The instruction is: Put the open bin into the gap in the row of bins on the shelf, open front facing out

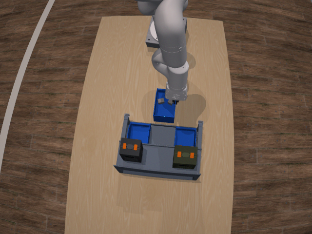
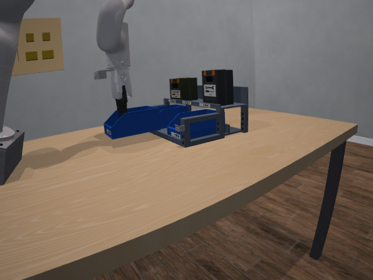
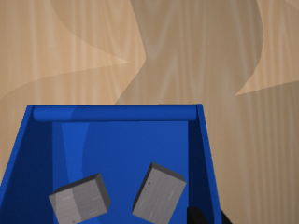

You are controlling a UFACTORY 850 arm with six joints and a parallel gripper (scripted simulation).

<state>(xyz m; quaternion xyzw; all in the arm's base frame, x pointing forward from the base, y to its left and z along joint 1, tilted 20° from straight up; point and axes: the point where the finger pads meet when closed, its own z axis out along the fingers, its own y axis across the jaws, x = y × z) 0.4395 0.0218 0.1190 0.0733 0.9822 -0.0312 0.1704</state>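
While the gripper (image 1: 175,102) (image 2: 122,112) (image 3: 209,218) pinched one side wall of the bin (image 1: 165,109) (image 2: 135,123) (image 3: 126,140), two grey parts (image 1: 161,101) (image 3: 80,200) lay inside it, near the jaws. Ahead of the jaws stood the shelf (image 1: 157,157) (image 2: 220,126), its gap unfilled. Farther off, the black case (image 1: 130,151) (image 2: 217,87) and green case (image 1: 185,157) (image 2: 183,88) wore white wrench labels; I couldn't read their small print or the bins' tags. From the side, the wall hid the parts; the wrist view cut off the fingers.
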